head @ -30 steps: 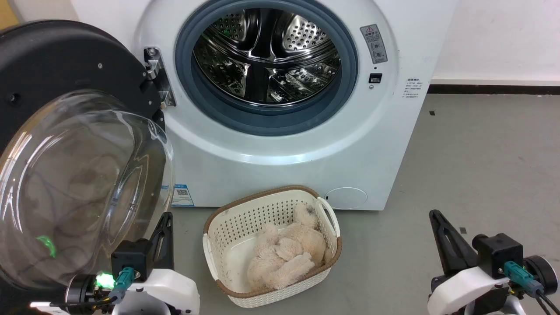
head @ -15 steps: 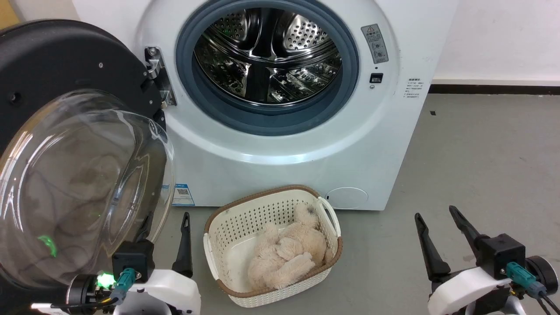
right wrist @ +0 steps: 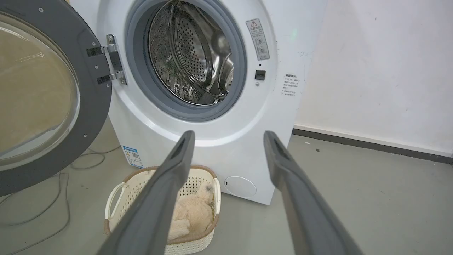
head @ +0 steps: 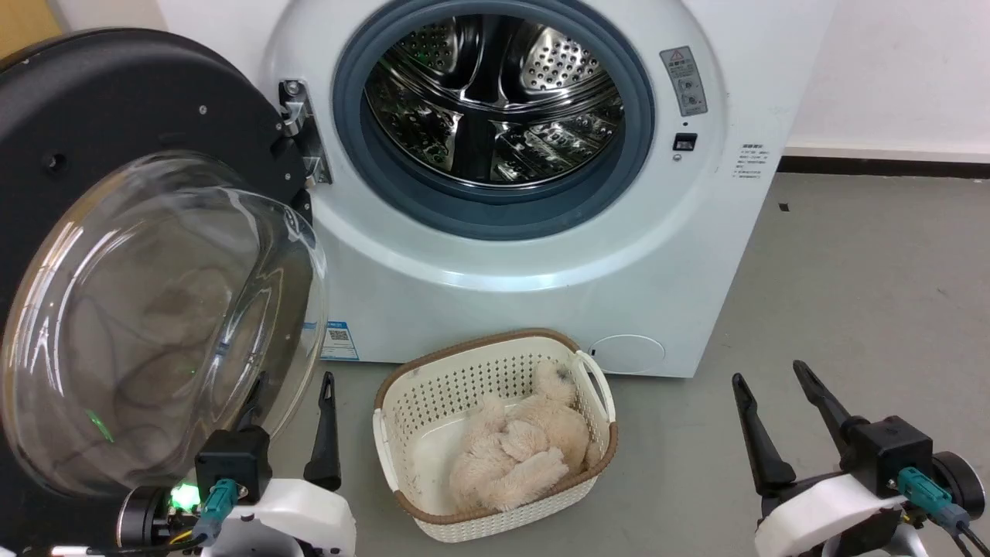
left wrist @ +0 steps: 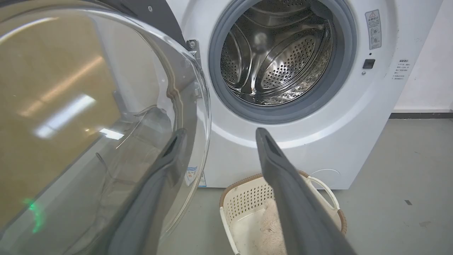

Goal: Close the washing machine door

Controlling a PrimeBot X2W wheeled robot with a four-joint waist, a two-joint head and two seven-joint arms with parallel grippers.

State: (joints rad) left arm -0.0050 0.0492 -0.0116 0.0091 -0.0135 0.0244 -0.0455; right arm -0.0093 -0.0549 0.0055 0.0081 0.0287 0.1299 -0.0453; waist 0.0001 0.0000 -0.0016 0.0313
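Washing machine door [head: 155, 271] stands swung wide on our left; our left gripper [head: 294, 383] and right gripper [head: 769, 373] sit low, fingers spread apart, both empty

— What sort of place is this?
— A laundry corner in a bare room: white washing machine [head: 541, 294], laundry basket [head: 495, 530] near it, grey floor [head: 851, 309], plain white wall [right wrist: 371, 71], loose cables [right wrist: 68, 205] left.
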